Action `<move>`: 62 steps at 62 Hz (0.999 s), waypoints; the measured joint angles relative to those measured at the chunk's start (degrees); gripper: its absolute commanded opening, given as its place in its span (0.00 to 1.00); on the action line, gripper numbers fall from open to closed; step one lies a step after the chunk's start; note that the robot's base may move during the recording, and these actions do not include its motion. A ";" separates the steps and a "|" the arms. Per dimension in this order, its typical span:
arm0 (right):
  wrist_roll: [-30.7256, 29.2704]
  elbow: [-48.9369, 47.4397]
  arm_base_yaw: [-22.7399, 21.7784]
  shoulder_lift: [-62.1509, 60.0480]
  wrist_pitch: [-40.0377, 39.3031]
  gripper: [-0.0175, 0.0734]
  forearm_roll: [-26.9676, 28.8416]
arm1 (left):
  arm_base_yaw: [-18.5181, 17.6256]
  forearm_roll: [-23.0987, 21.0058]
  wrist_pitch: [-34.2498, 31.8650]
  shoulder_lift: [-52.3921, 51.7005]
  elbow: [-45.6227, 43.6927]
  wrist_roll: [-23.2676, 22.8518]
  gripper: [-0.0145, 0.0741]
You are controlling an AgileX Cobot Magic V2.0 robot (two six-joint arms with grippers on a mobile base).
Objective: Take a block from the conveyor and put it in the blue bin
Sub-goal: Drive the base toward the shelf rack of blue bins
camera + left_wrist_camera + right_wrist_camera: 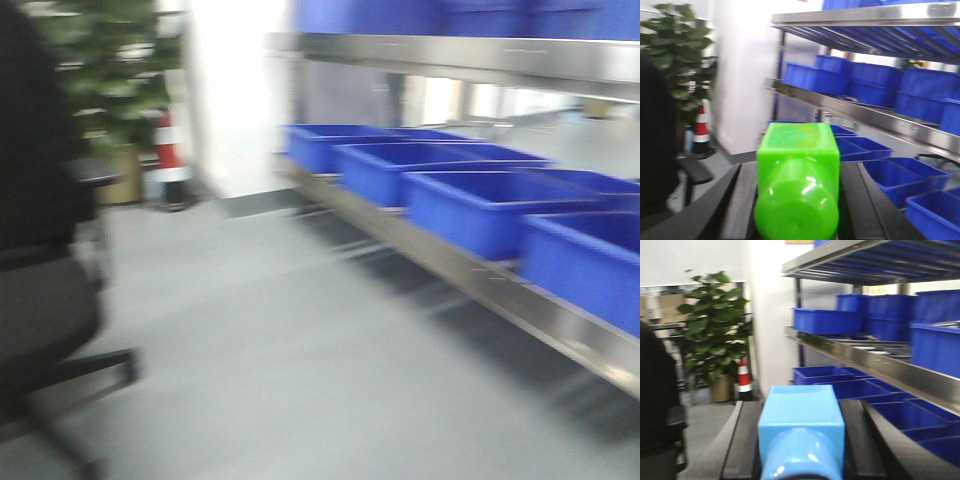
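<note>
The bright green block (pixel 797 150) fills the middle of the left wrist view, stud toward the camera. My left gripper (pixel 798 172) is shut on it, dark fingers (pixel 742 200) pressed against both sides. My right gripper (pixel 801 435) is shut on a light blue block (pixel 801 407) in the same way. Several blue bins (pixel 480 205) stand in a row on the low shelf of a steel rack (pixel 500 285) to the right, and they also show as blue bins (pixel 890 172) and blue bins (pixel 850 385) in the wrist views. The conveyor is out of view. Neither gripper shows in the front view.
A black office chair (pixel 40 300) stands close at the left. Behind it are a potted plant (pixel 110 80) and a red-and-white cone (pixel 170 160) by a white wall. Grey floor (pixel 300 360) runs between chair and rack. The front view is motion-blurred.
</note>
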 measured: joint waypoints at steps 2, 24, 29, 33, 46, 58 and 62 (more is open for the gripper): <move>0.00 0.00 0.00 0.00 0.00 0.01 0.00 | 0.00 0.00 0.00 0.00 0.00 0.00 0.04; 0.00 0.00 0.00 0.00 0.00 0.01 0.00 | 0.00 0.10 0.00 0.00 0.00 0.00 0.04; 0.00 0.00 0.00 0.00 0.00 0.01 0.00 | 0.00 0.10 0.00 0.00 0.00 0.00 0.04; 0.00 0.00 0.00 0.00 0.00 0.01 0.00 | 0.00 0.10 0.00 0.00 0.00 0.00 0.04; -0.02 0.00 0.00 0.00 0.00 0.01 0.00 | 0.00 0.10 0.00 0.00 0.00 0.00 0.04; -0.02 0.00 0.00 0.00 0.00 0.01 0.00 | 0.00 0.10 0.00 0.00 0.00 0.00 0.04; -0.02 0.00 0.00 0.00 0.00 0.01 0.00 | 0.00 0.10 0.00 0.00 0.00 0.00 0.04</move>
